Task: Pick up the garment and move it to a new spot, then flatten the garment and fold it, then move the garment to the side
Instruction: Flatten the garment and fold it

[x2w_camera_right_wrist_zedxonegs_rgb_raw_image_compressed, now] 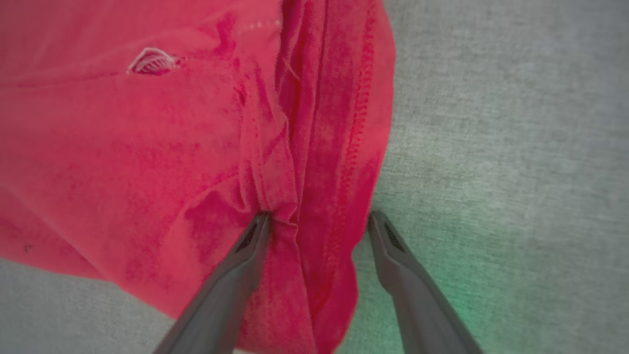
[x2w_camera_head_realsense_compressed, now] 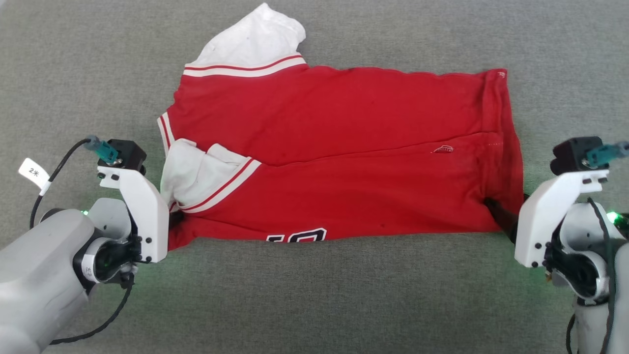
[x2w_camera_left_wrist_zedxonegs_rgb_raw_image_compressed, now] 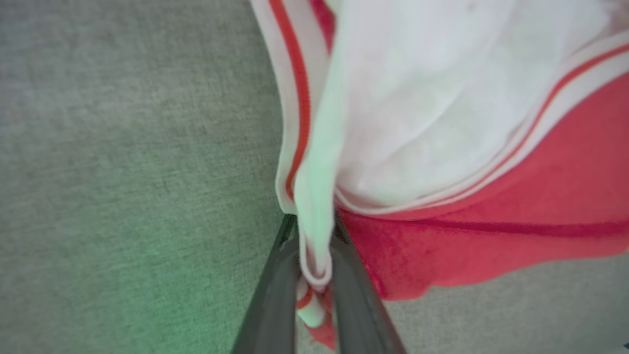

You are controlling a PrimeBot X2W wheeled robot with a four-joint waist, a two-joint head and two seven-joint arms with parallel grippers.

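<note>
Grey surface (x2w_camera_head_realsense_compressed: 314,300) bears the garment (x2w_camera_head_realsense_compressed: 344,142); my left gripper (x2w_camera_left_wrist_zedxonegs_rgb_raw_image_compressed: 314,236) clamps its striped corner (x2w_camera_left_wrist_zedxonegs_rgb_raw_image_compressed: 305,297), my right gripper (x2w_camera_right_wrist_zedxonegs_rgb_raw_image_compressed: 319,221) straddles the hem (x2w_camera_right_wrist_zedxonegs_rgb_raw_image_compressed: 361,123), jaws apart, presumably for paired folding.

The table (x2w_camera_head_realsense_compressed: 314,300) is covered in grey-green woven cloth, with a faint green glow on it at the near left and near right. The garment (x2w_camera_head_realsense_compressed: 344,128) lies across its middle, folded into a long red band running left to right. One white sleeve (x2w_camera_head_realsense_compressed: 255,34) juts out at the far left, and another (x2w_camera_head_realsense_compressed: 196,172) lies on top at the near left. The hem (x2w_camera_head_realsense_compressed: 501,137) is at the right, and black-and-white lettering (x2w_camera_head_realsense_compressed: 297,236) peeks out at the near edge
</note>
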